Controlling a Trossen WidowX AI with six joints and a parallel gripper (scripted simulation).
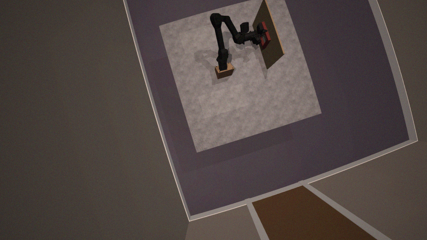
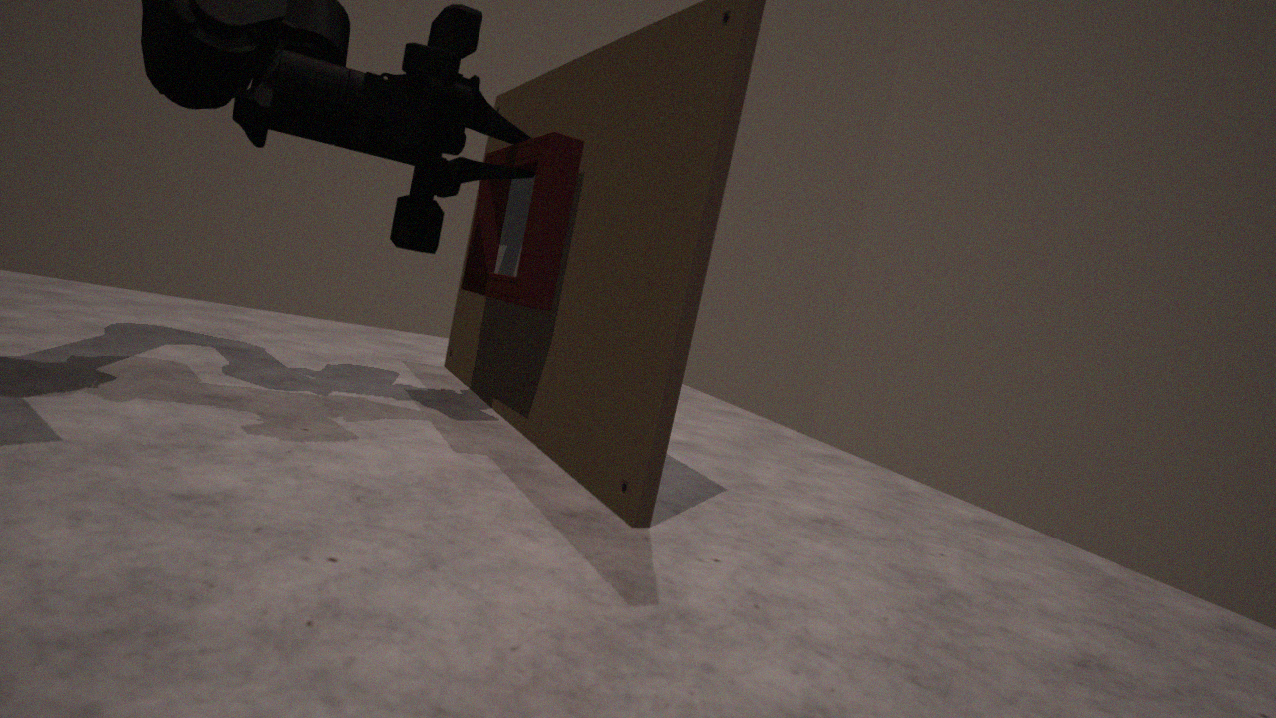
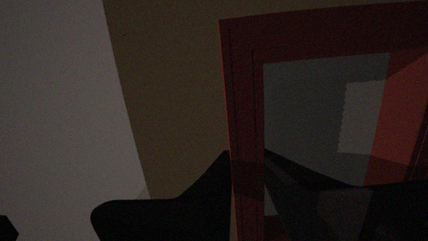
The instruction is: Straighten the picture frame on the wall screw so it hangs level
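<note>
The red picture frame [image 1: 268, 35] [image 2: 554, 213] [image 3: 245, 100] is in front of the upright brown board [image 1: 276, 50] [image 2: 642, 222] [image 3: 167, 100]. In the wrist view its left bar is not parallel to the board's edge, so it looks tilted against the board. My gripper [image 1: 262, 36] [image 2: 532, 154] [image 3: 243, 154] is shut on the red frame: in the exterior view one finger is over its top bar and the other is inside the opening. The screw and the notched strip are hidden behind the frame, and I cannot tell whether they touch.
The arm's wooden base block [image 1: 225, 73] stands on the pale mottled surface [image 1: 253, 98] [image 2: 357, 606], left of the board in the top view. The frame's dark shadow falls low on the board. Plain walls stand beyond.
</note>
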